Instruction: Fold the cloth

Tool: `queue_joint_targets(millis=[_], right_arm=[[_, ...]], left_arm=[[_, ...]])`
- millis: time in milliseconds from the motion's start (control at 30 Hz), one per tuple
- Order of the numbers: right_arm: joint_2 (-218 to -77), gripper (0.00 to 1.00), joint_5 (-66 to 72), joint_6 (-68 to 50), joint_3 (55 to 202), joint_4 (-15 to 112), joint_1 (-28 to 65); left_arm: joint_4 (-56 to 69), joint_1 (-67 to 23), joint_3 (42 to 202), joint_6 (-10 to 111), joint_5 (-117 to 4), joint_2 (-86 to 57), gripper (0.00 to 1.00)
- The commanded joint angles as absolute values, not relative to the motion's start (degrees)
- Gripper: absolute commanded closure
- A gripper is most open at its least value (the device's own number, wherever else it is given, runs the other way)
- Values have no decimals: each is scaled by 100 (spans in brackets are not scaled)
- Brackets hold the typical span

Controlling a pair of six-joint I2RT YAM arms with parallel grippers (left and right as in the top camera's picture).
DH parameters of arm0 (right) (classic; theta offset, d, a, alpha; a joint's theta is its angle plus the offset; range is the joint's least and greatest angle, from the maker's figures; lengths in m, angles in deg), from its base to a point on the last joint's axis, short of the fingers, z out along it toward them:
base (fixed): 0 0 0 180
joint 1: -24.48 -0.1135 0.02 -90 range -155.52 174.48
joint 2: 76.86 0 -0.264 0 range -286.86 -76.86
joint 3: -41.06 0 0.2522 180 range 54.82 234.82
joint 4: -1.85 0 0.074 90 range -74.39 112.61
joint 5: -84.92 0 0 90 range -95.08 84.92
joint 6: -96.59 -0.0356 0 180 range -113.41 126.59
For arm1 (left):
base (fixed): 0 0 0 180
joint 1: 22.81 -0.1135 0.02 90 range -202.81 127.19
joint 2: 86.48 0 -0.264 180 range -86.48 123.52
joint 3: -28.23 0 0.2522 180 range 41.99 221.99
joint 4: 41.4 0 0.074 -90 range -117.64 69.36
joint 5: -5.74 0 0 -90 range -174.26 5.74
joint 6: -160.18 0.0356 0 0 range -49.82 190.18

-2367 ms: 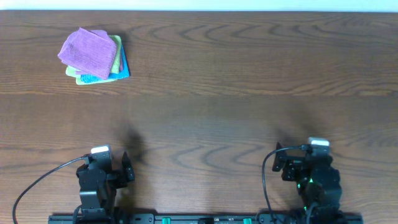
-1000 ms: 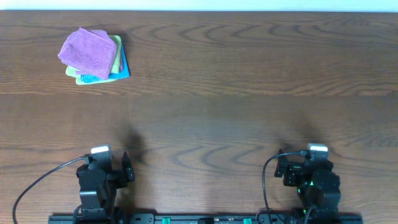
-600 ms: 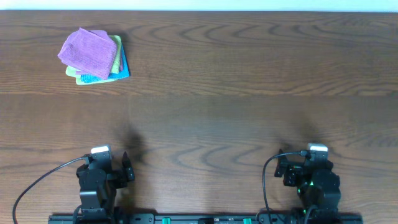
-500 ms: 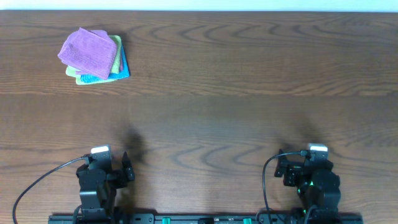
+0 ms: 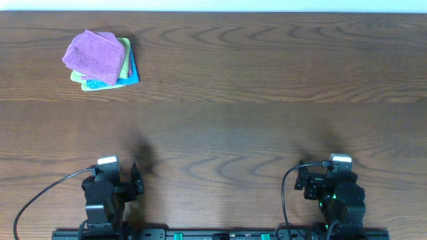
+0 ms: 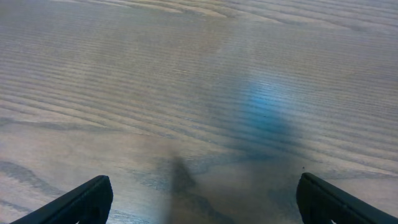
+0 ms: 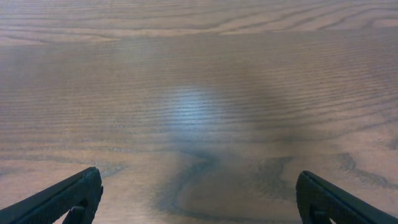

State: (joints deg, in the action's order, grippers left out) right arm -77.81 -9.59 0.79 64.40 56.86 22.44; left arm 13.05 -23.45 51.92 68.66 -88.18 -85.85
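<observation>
The purple cloth lies folded on top of a stack at the far left of the table in the overhead view. My left gripper sits at the near left edge, open and empty; its two black fingertips frame bare wood in the left wrist view. My right gripper sits at the near right edge, open and empty, with only wood between its fingertips in the right wrist view. Both grippers are far from the cloth. The cloth is out of both wrist views.
Under the purple cloth lie a lime-green folded cloth and a bright blue folded cloth. The brown wooden table spans the view. A black rail runs along the near edge between the arm bases.
The right arm drew back a little toward the near edge between the earliest frame and one second ago. Since then nothing has moved.
</observation>
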Motion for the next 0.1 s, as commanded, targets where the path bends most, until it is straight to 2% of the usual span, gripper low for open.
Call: queue_joint_targets(millis=[0, 67], right_arm=[[-7714, 1, -913, 151, 6403, 5734, 2296], [-7714, 1, -913, 153, 6403, 5734, 2296]], left_arm=[[1458, -2354, 5127, 6846, -8914, -8627, 4], [1458, -2354, 5127, 6846, -8914, -8627, 4]])
